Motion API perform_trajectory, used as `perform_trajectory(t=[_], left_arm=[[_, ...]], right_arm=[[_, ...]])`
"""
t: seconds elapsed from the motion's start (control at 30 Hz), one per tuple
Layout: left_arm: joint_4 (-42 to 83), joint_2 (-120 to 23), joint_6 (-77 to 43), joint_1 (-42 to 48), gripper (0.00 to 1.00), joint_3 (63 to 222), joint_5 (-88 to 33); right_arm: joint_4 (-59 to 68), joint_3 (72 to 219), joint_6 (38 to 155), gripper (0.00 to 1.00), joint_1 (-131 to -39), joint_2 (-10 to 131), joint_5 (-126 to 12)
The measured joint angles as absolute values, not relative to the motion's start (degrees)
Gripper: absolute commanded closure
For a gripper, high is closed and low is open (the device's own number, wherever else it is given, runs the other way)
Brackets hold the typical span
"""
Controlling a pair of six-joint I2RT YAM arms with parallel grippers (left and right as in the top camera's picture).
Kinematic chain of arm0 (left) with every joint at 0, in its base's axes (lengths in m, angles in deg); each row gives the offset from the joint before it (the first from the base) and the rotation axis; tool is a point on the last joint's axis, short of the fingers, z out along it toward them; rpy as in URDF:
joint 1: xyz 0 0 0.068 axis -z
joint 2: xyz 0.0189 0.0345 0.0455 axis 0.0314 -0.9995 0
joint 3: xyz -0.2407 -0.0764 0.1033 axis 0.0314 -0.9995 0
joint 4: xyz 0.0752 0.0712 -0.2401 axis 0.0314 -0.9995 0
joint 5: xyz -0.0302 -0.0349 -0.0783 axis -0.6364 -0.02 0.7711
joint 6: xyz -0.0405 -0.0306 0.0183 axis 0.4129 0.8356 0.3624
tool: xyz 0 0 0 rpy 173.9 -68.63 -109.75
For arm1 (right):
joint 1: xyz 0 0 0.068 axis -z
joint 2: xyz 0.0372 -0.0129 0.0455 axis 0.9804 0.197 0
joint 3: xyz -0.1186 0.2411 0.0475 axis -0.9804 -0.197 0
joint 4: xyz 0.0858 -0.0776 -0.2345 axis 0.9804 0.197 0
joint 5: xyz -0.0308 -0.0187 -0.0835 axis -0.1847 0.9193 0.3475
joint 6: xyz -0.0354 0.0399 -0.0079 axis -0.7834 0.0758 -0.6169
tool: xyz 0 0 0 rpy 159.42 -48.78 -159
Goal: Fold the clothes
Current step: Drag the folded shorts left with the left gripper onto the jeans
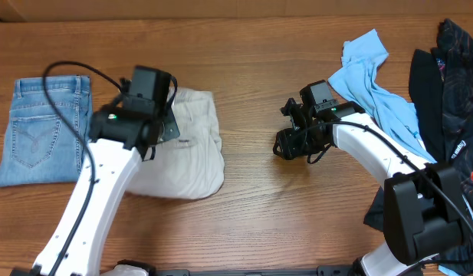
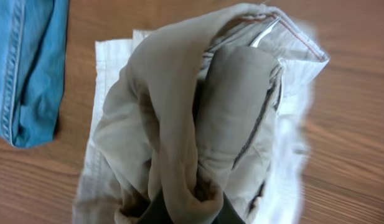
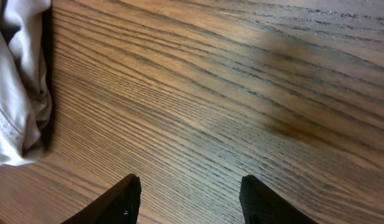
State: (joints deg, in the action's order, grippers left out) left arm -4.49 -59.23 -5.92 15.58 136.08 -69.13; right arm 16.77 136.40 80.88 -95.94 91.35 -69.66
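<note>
Left arm [image 1: 98, 192] and right arm [image 1: 374, 149]: glossy white tubular links, black joint housings, a boxy black camera module at each wrist, and a green light [image 1: 111, 117] on the left one. Thin black cables: one loops [image 1: 67, 67] off the left wrist, another runs along the right link to its black base block [image 1: 420, 207]. Right gripper [image 3: 195, 199] fingers [image 3: 126, 199] are matte black and tapered, and only dark slivers of the left gripper [image 2: 187, 216] show.

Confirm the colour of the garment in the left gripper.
Pale beige shorts; the left wrist view shows it best.
</note>
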Motion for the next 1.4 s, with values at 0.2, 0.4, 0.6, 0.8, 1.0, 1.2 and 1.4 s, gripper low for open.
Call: perform_trajectory(t=[0.2, 0.4, 0.6, 0.8, 1.0, 1.2, 1.4], left_arm=[[3.2, -63.5, -7.8, 14.6, 0.96, 129.7, -73.0], [3.3, -64.0, -7.9, 10.2, 0.95, 129.6, -74.6], [4.9, -64.2, -7.9, 2.6, 0.76, 128.0, -74.1], [10.3, -65.6, -8.2, -2.7, 0.35, 123.3, -73.7], [11.7, -68.0, -9.6, -5.6, 0.34, 121.5, -73.5], [9.5, -68.2, -11.1, -7.1, 0.25, 121.5, -70.0], [6.0, -68.2, -11.2, -7.6, 0.21, 121.2, -68.8]], right_arm=[[17.3, 136.4, 80.9, 0.45, -95.9, 91.4, -69.6], [17.5, 136.4, 80.8, 0.44, -95.9, 91.4, -69.6], [17.5, 136.4, 80.9, 0.44, -95.9, 91.4, -69.7], [18.4, 136.4, 80.9, 0.44, -95.9, 91.4, -69.6], [19.4, 136.4, 80.9, 0.44, -95.9, 91.4, -69.0], [19.6, 136.4, 80.9, 0.44, -95.9, 91.4, -68.6], [19.5, 136.4, 80.9, 0.43, -95.9, 91.4, -68.3]])
